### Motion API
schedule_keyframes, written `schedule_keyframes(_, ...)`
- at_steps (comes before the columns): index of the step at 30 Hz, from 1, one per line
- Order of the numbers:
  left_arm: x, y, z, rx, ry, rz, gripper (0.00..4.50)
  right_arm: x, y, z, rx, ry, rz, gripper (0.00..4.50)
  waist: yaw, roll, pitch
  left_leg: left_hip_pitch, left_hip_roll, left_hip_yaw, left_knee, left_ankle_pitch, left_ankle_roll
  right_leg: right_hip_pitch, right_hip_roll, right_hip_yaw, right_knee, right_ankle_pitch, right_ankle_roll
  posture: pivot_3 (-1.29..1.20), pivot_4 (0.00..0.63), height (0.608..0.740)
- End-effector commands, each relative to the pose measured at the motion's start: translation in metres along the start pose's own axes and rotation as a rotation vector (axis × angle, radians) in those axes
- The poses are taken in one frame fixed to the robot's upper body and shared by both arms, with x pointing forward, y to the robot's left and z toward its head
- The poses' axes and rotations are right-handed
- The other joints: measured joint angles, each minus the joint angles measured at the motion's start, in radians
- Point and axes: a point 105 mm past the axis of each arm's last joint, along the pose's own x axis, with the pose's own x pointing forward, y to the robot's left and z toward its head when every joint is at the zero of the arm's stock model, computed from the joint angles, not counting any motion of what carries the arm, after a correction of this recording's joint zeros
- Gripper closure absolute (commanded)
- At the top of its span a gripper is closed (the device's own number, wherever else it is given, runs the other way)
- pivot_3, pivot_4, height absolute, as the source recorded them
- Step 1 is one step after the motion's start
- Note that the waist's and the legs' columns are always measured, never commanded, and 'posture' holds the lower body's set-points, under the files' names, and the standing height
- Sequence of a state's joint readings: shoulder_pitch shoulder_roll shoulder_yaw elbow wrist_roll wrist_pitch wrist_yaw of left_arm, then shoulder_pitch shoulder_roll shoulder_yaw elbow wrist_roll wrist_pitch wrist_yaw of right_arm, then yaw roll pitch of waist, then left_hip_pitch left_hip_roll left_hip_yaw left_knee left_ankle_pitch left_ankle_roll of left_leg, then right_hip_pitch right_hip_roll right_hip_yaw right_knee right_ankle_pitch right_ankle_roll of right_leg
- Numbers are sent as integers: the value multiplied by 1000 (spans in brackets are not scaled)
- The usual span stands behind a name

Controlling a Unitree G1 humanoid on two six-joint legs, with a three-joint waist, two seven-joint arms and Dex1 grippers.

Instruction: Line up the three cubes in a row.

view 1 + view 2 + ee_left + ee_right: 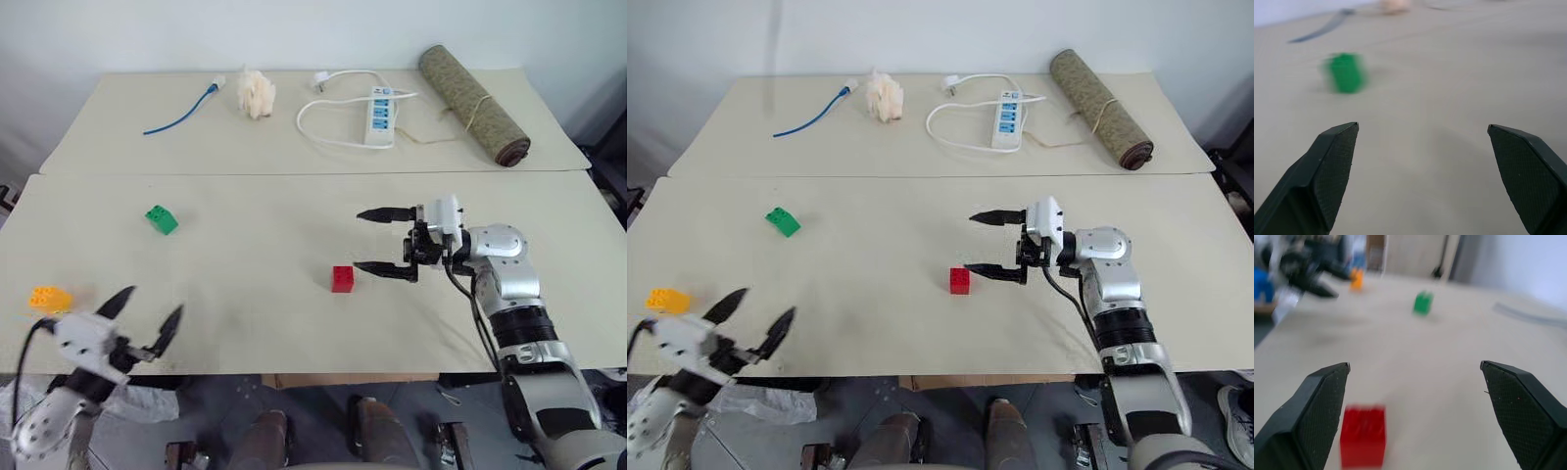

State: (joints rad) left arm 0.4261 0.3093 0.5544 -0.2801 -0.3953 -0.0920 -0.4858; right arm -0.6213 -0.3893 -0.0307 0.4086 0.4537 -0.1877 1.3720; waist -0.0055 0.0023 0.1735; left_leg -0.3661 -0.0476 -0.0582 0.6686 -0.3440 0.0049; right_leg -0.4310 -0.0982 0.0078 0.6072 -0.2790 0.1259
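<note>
Red cube [342, 278] is seen resting on the near bench [255, 323], just beside the lower finger of the right end effector [384, 242], not between its fingers. That end effector is held level above the bench, pointing left, spread wide, with nothing gripped. Green cube [162, 219] is found well to the left and a little farther back, tilted on the surface. Yellow-orange cube [50, 298] is placed near the bench's left front edge, close to the left end effector [149, 321], which is also spread wide and empty. 3 cubes are scattered, well apart. A power strip [380, 113] is laid on the far bench.
</note>
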Motion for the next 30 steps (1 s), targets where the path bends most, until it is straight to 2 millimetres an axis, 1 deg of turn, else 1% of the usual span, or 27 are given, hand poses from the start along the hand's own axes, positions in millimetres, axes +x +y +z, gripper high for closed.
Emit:
schedule_keyframes(1, -41, 33, 0, -12, -19, 269, 0, -8, 6, 9, -45, -121, -113, 15, 2, 0, 0, 0, 0, 0, 0, 0, 0, 0, 0, 0, -1, 0, 0, 0, 150, 740)
schedule_keyframes(2, -46, 34, 0, -16, -22, 293, 0, -9, 9, 7, -42, -118, -112, 15, 4, 0, 0, 0, 0, 0, 0, -1, 1, 0, 0, 0, -1, 0, 0, 0, 150, 740)
schedule_keyframes(4, -69, 42, -6, -77, -27, 441, 0, -13, 13, 0, -46, -101, -134, 15, 8, -1, 1, -1, -1, 0, 3, -2, 2, 1, -1, 0, -1, 0, 0, 0, 150, 740)
schedule_keyframes(6, -91, 48, -11, -119, -29, 568, 0, -15, 15, -2, -54, -95, -148, 15, 4, -1, 0, -1, -1, 0, 9, -4, 4, 2, -1, 0, -3, 0, 0, 0, 150, 740)
schedule_keyframes(7, -97, 50, -12, -127, -28, 600, 0, -16, 15, 0, -65, -95, -151, 15, 4, -2, 0, -1, -1, 0, 11, -6, 4, 3, -1, 0, -2, 0, 0, 0, 150, 740)
schedule_keyframes(9, -105, 49, -16, -120, -9, 615, 0, -12, 16, 7, -66, -121, -171, 15, 5, -4, 0, -1, 0, 0, 12, -6, 4, 4, -1, 0, -2, 0, 0, 0, 150, 740)
schedule_keyframes(12, -106, 48, -18, -114, -2, 612, 0, -7, 21, 11, -78, -135, -146, 15, 4, -4, 0, 0, 0, 0, 12, -6, 3, 3, 0, 0, -1, 0, 0, 0, 150, 740)
schedule_keyframes(15, -84, 41, -10, -94, -29, 535, 0, -6, 22, 9, -72, -123, -147, 15, 5, -4, -1, 0, 0, 0, 12, -6, 3, 4, 0, 0, -1, 0, 0, 0, 150, 740)
schedule_keyframes(18, -58, 33, 6, -78, -78, 453, 0, -9, 22, 8, -67, -104, -144, 15, 6, -4, -1, 0, 0, 0, 12, -6, 3, 4, 0, 0, -1, 0, 0, 0, 150, 740)
schedule_keyframes(20, -33, 27, 21, -109, -123, 402, 0, -11, 25, 6, -43, -64, -120, 15, 7, -4, -1, 0, 0, 0, 12, -6, 3, 4, 0, 0, -1, 0, 0, 0, 150, 740)
schedule_keyframes(22, -6, 27, 28, -137, -112, 359, 0, -11, 23, 9, -46, -65, -132, 15, 8, -4, -1, -1, 0, 0, 12, -6, 3, 3, 0, 0, 0, 0, 0, 0, 150, 740)
schedule_keyframes(25, 34, 22, 38, -143, -90, 242, 0, -9, 21, 12, -57, -75, -150, 15, 3, -4, -1, 0, 0, -1, 12, -6, 2, 2, 1, 0, 3, 0, -1, 0, 150, 740)
schedule_keyframes(27, 59, 25, 40, -153, -64, 204, 0, -7, 23, 12, -56, -72, -143, 15, 1, -4, -1, 0, 0, 0, 12, -5, 1, 2, 2, 1, 5, 0, -1, 0, 150, 740)
schedule_keyframes(30, 87, 24, 41, -130, -18, 135, 0, -5, 26, 12, -51, -71, -137, 15, -2, -4, -1, 0, 1, 0, 12, -5, 1, 1, 3, 0, 7, 0, -1, 0, 150, 740)
